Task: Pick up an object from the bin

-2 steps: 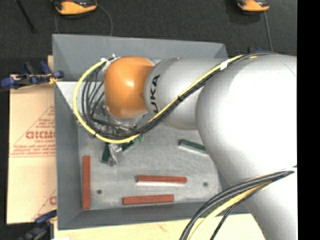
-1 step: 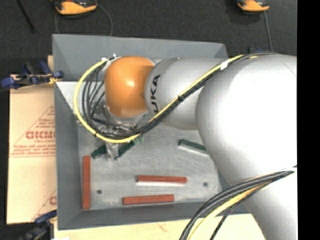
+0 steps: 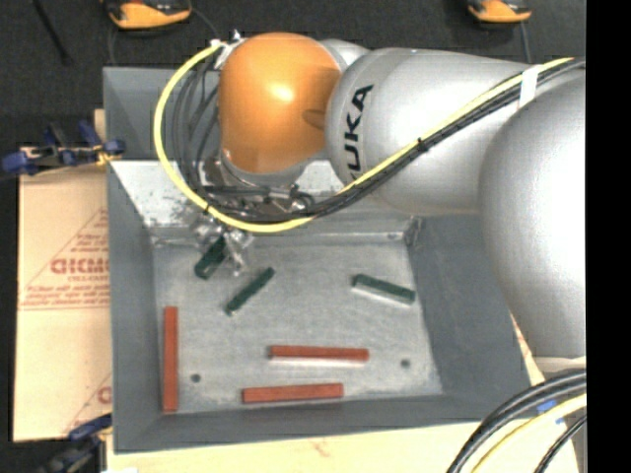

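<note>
Tool [image 3: 223, 247]: low over far-left part of grey bin [image 3: 133, 294], under orange wrist cover [image 3: 274, 101]; spread or pressed together, cannot tell. Short dark green block [image 3: 209, 262]: tilted, right at tool tip; whether pinched, cannot tell. Slanted green bar [image 3: 248, 290]: just beside, nearer. Second green bar [image 3: 384, 289]: well apart, right. Long red-brown bar [image 3: 170, 359]: along left wall. Middle red-brown bar [image 3: 317, 355] and nearest red-brown bar [image 3: 292, 393]: crosswise, near side.

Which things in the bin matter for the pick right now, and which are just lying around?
In play: gripper; small dark green block right by it.
Lying about: two green bars; three red bars.
</note>
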Robot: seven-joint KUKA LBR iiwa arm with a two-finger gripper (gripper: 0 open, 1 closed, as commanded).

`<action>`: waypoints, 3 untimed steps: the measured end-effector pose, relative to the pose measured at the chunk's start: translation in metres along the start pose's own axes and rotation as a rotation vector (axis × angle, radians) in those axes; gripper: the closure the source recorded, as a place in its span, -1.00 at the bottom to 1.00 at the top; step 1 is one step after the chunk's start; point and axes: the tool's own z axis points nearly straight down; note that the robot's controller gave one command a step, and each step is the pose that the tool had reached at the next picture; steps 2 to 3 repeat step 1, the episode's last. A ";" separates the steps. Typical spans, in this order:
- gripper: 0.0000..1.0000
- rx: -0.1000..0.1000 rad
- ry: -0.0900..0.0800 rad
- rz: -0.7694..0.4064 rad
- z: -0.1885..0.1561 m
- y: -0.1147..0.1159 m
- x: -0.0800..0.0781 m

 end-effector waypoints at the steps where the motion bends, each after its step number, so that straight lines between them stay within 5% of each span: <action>1: 1.00 -0.002 0.000 -0.393 -0.058 0.016 -0.016; 3: 1.00 -0.002 0.000 -0.393 -0.058 0.016 -0.016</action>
